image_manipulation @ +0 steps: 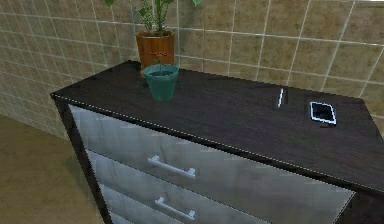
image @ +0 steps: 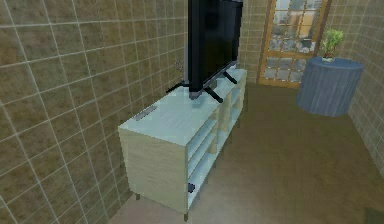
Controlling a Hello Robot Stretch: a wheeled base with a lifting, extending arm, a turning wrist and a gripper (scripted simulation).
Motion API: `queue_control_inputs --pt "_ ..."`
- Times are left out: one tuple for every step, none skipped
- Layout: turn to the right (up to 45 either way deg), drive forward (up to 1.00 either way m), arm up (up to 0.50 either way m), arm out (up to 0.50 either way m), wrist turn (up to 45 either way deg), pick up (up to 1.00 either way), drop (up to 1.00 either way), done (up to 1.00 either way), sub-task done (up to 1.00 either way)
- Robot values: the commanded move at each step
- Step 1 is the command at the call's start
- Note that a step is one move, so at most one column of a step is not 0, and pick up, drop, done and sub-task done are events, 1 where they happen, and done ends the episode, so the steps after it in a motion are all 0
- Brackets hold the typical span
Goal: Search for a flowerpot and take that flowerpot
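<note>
A small teal flowerpot (image_manipulation: 161, 82) with a small thin plant stands on the dark top of a dresser (image_manipulation: 230, 125), toward its left end in the arm side view. Just behind it, against the tiled wall, a brown pot (image_manipulation: 155, 46) holds a green leafy plant (image_manipulation: 152, 12). In the forward view a small green plant (image: 332, 42) stands on a round table with a blue cloth (image: 330, 86) at the far right.
A white phone (image_manipulation: 322, 112) and a thin pen (image_manipulation: 281, 97) lie on the dresser's right part. Its front has grey drawers (image_manipulation: 170, 165) with handles. In the forward view a black TV (image: 214, 42) stands on a white stand (image: 185, 130) along the tiled wall, with brown floor (image: 290, 160) to the right and a wood-framed glass door (image: 292, 40) behind.
</note>
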Motion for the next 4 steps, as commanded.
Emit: queue_control_inputs --pt "0.0 0.00 0.50 0.00 0.0 0.00 0.00 0.00 0.00" --pt "0.0 0.00 0.38 0.00 0.0 0.00 0.00 0.00 0.00" --pt "0.0 0.00 0.00 0.42 0.0 0.00 0.00 0.00 0.00" --pt "0.0 0.00 0.00 0.00 45.0 0.00 0.00 0.00 0.00"
